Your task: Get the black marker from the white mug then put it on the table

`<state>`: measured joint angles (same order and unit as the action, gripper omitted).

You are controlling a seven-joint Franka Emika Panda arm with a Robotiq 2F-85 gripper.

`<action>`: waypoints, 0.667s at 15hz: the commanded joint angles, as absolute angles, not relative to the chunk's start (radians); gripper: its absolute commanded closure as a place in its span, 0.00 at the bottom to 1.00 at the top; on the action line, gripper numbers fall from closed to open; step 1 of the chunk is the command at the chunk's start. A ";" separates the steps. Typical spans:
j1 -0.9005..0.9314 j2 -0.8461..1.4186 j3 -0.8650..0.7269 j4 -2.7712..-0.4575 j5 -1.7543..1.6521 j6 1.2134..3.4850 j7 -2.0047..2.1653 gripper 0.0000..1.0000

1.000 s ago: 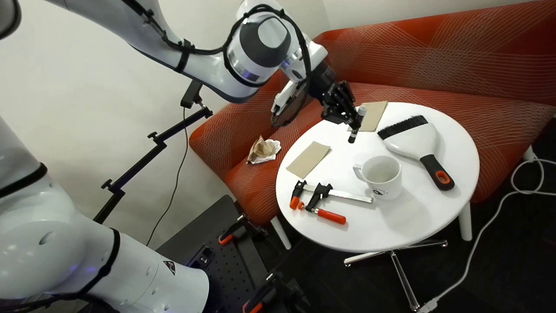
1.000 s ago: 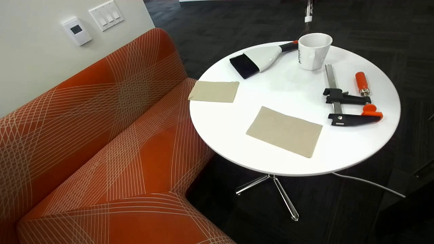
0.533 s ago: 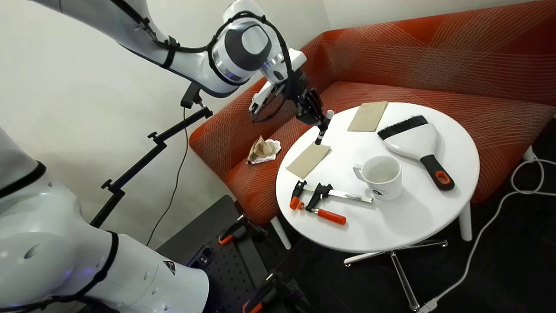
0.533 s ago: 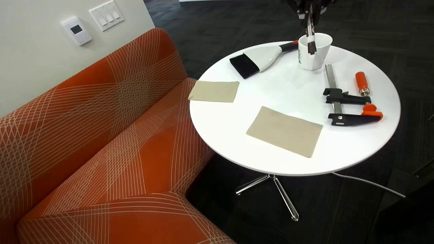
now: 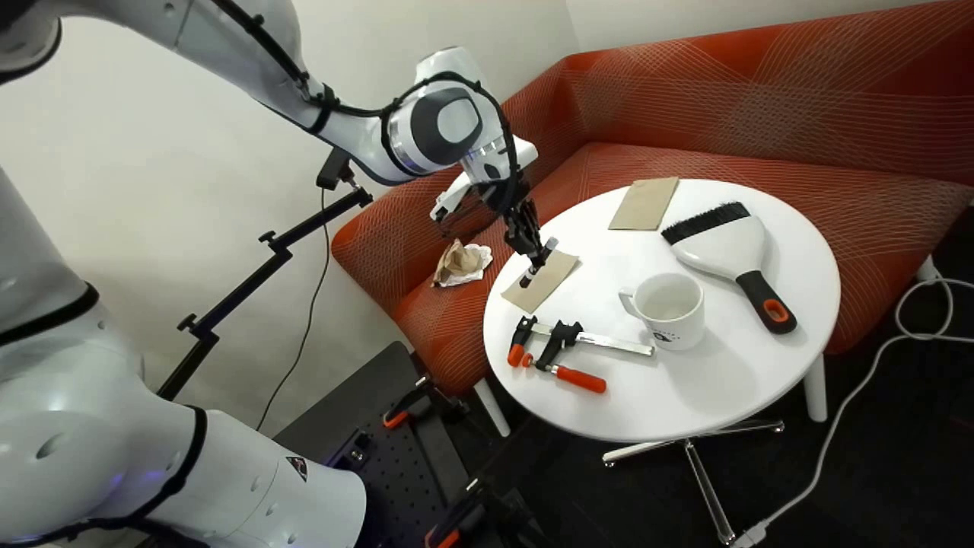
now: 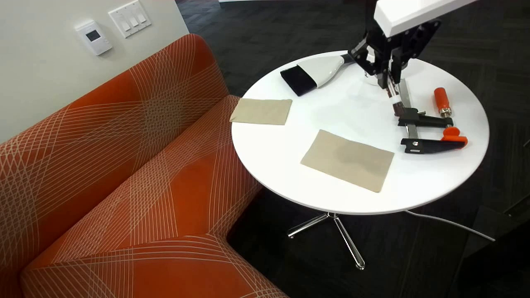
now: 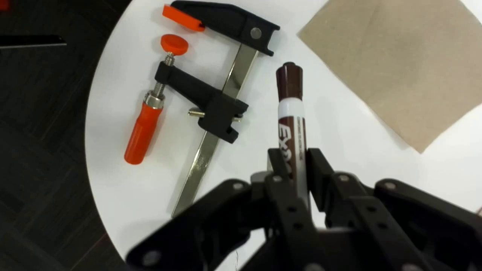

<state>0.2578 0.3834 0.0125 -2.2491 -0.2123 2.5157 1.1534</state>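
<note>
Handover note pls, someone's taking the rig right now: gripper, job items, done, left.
Gripper: closed on the dark Expo marker.
Marker: aloft over the table, between the bar clamp and a brown paper sheet as the wrist view shows it.
White mug: upright on the table, apart from the marker.
Done: marker is out of the mug.
Left: lower it onto bare table, open, back off; I'd keep off the clamp.
</note>
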 commanded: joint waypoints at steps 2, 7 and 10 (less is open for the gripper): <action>0.243 0.495 0.020 -2.167 -0.160 2.508 1.059 0.95; 0.239 0.599 0.008 -2.089 -0.108 2.516 1.005 0.95; 0.235 0.642 0.001 -2.045 -0.077 2.503 0.991 0.95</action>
<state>0.2444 0.6004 0.0033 -2.1002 -0.1244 2.5169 1.0399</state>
